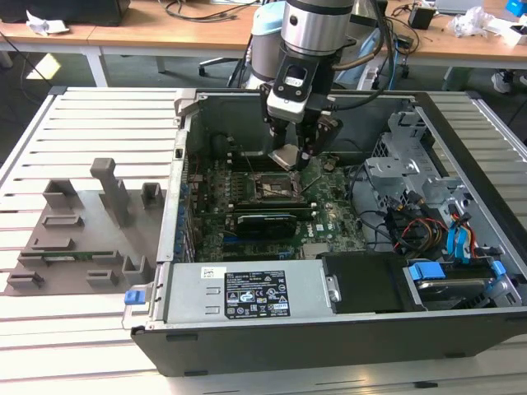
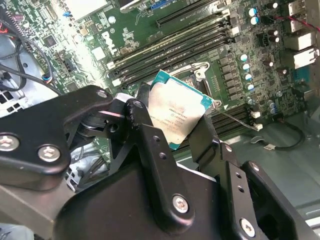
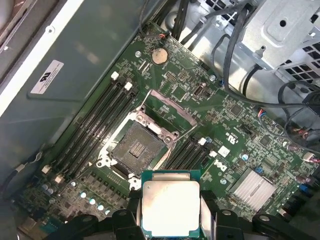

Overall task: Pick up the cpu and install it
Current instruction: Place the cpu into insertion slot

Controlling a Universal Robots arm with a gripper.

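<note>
Robot arm point(image 1: 317, 29) approx. vert., wrist pointing down. gripper point(image 1: 296, 148) w/ both fingers point(image 2: 150, 145) clamped on opp. edges of cpu point(image 2: 177, 112), chip tilted.

The exterior camera stands off my arm point(image 1: 317, 25), high at the 6 o'clock side of the case point(image 1: 272, 346). It faces across the case toward my arm at 12 o'clock, far enough back to take in the whole case and the table point(image 1: 90, 115). My two wrist cameras sit close over the board point(image 3: 200, 100), both looking down past the cpu point(image 3: 170, 207). All three share the cpu and the socket point(image 3: 137, 147) area.
</note>
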